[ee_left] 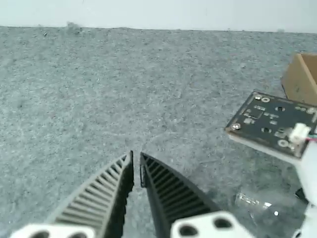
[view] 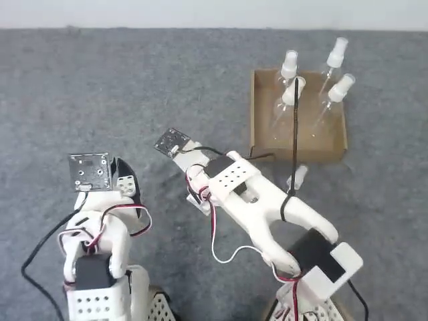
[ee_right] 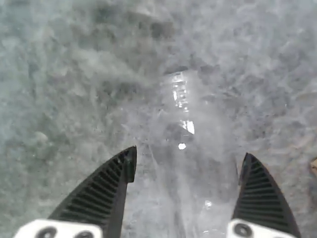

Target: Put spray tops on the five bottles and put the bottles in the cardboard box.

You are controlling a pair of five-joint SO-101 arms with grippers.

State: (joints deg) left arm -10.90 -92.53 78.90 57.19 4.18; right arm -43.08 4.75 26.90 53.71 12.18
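A clear bottle (ee_right: pixel 185 129) with no top lies on the grey carpet. My right gripper (ee_right: pixel 188 152) is open, one finger on each side of it, low over the carpet. The same bottle (ee_left: pixel 255 202) lies under the right arm's camera board (ee_left: pixel 270 121) in the left wrist view. Several bottles (view: pixel 292 93) with white spray tops stand in the cardboard box (view: pixel 259 117) at the back right. A loose white spray top (view: pixel 297 177) lies on the carpet just in front of the box. My left gripper (ee_left: pixel 137 159) is shut and empty over bare carpet, left of the right arm (view: pixel 241 184).
A black cable (view: pixel 295 134) runs from the right arm up across the box's front wall. The box edge (ee_left: pixel 299 77) stands beyond the right arm's board. Open carpet (view: pixel 100 87) stretches at the back left.
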